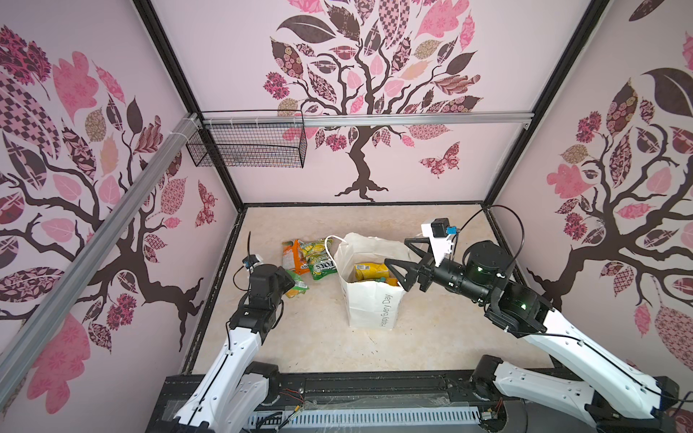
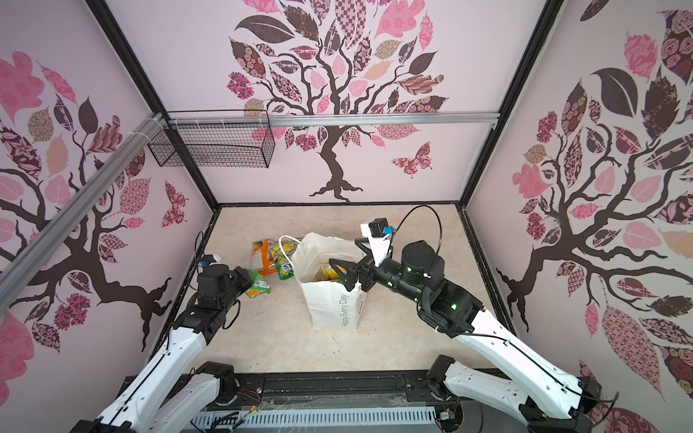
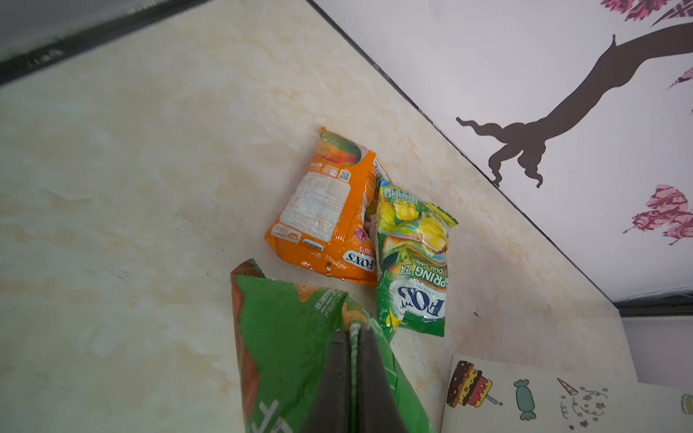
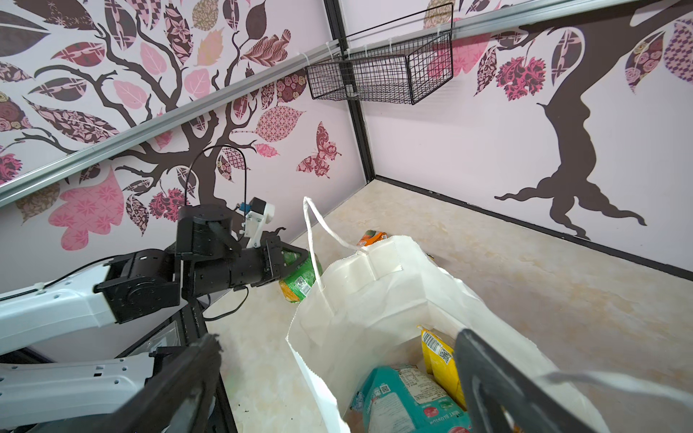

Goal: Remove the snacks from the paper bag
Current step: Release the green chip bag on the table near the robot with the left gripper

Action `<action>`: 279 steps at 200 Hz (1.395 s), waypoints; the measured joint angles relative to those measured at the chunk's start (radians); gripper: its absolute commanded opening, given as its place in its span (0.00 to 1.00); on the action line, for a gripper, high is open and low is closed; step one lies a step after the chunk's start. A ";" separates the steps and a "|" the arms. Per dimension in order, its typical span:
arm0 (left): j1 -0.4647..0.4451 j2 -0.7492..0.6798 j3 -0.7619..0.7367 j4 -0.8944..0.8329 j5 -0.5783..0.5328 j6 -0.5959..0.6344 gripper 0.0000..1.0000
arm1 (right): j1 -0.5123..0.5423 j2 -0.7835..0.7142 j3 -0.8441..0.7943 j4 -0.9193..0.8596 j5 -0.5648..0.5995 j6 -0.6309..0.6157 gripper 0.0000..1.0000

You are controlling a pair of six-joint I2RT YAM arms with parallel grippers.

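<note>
The white paper bag (image 1: 371, 300) (image 2: 333, 303) stands upright in the middle of the floor, its mouth open. Inside lie a teal packet (image 4: 405, 401) and a yellow packet (image 4: 437, 360) (image 1: 371, 271). Left of the bag, an orange snack (image 3: 326, 217) (image 1: 296, 255) and a green-yellow FOX'S packet (image 3: 412, 262) (image 1: 318, 264) lie side by side on the floor. My left gripper (image 3: 354, 330) (image 1: 290, 283) is shut on a green packet (image 3: 288, 337) (image 4: 300, 275), low beside those two. My right gripper (image 1: 396, 251) (image 4: 337, 348) hangs open over the bag's mouth, holding nothing.
A black wire basket (image 1: 247, 144) (image 4: 378, 75) hangs on the back wall at the upper left. Patterned walls close in the floor on three sides. The bag's cord handle (image 4: 313, 240) sticks up on its left side.
</note>
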 measured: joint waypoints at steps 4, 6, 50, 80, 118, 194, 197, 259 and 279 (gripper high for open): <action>0.005 0.009 -0.009 0.015 0.019 -0.004 0.00 | 0.000 0.000 0.000 0.000 0.000 0.000 1.00; 0.007 0.011 -0.012 0.019 0.026 -0.007 0.00 | 0.000 0.000 0.000 0.000 0.000 0.000 1.00; 0.059 0.102 -0.149 0.280 0.136 -0.108 0.00 | 0.000 0.001 -0.010 0.004 -0.006 0.004 1.00; 0.066 0.136 -0.211 0.375 0.131 -0.159 0.00 | 0.000 0.002 -0.010 0.003 -0.016 0.004 1.00; 0.067 0.134 -0.234 0.421 0.093 -0.192 0.17 | 0.000 0.002 -0.011 0.002 -0.016 0.004 1.00; 0.067 0.102 -0.245 0.322 0.071 -0.227 0.65 | 0.000 0.002 -0.011 0.001 -0.020 0.014 1.00; 0.067 0.096 -0.245 0.310 0.071 -0.223 0.67 | 0.000 0.002 -0.011 0.001 -0.020 0.016 1.00; 0.067 -0.037 -0.232 0.061 0.013 -0.299 0.84 | 0.000 0.005 -0.010 -0.005 -0.029 0.031 1.00; 0.067 -0.055 -0.186 -0.057 -0.027 -0.334 0.84 | 0.000 0.012 -0.005 -0.008 -0.035 0.034 1.00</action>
